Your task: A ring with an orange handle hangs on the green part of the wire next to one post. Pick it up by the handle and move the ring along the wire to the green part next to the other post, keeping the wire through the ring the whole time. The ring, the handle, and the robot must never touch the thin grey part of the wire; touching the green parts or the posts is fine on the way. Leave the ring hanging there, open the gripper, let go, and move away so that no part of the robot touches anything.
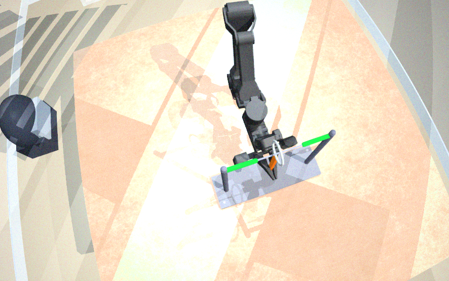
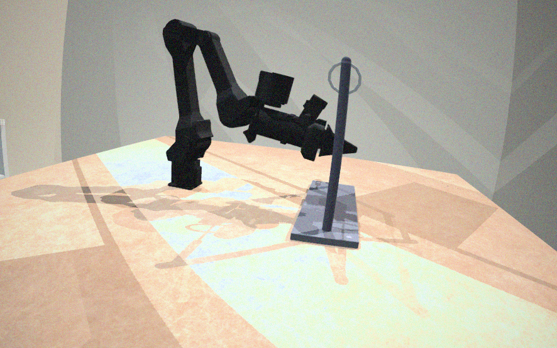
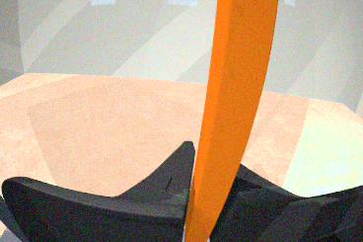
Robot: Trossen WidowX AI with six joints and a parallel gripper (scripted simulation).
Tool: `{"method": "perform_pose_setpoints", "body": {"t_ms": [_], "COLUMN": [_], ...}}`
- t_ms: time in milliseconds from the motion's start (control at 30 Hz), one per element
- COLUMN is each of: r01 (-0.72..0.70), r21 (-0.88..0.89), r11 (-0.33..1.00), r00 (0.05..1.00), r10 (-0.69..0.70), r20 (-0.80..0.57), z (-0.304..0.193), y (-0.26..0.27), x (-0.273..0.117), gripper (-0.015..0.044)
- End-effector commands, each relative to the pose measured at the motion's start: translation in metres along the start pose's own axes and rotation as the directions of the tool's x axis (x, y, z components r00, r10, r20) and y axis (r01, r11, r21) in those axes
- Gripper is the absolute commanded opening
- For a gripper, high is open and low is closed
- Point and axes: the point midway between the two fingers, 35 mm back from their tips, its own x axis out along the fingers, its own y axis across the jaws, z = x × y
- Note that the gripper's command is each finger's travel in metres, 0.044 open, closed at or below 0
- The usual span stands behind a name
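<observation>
My gripper (image 1: 274,177) (image 2: 355,149) (image 3: 195,149) is shut on the orange handle (image 1: 272,163) (image 3: 237,83), which stands up from between the fingers. The pale ring (image 1: 281,164) (image 2: 329,77) is upright around the thin grey wire (image 1: 264,157), between the two green parts and nearer the left one in the top view. The left green part (image 1: 241,165) joins the left post (image 1: 225,181) (image 2: 337,159); the right green part (image 1: 316,140) joins the right post (image 1: 319,148). The near post hides the wire in the exterior view, so the ring's clearance cannot be told.
The posts stand on a grey base plate (image 1: 311,171) (image 2: 341,239) below the gripper. The wrist parts and the gripper's body are behind and below the wire in the top view. A dark chair-like object (image 1: 27,125) stands off the table's left edge.
</observation>
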Motion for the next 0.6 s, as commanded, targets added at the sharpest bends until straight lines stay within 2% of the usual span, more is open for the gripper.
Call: {"method": "perform_pose_setpoints", "body": {"t_ms": [0,567], "r01": [0.002,-0.004], "r21": [0.004,0.004], "r11": [1.000,1.000], "r00": [1.000,1.000], "r10": [-0.002,0.004], "r20": [-0.002,-0.003], "z": [0.000,0.000], "y": [0.003,0.020], "x": [0.000,0.000], "gripper": [-0.0150,-0.0150]}}
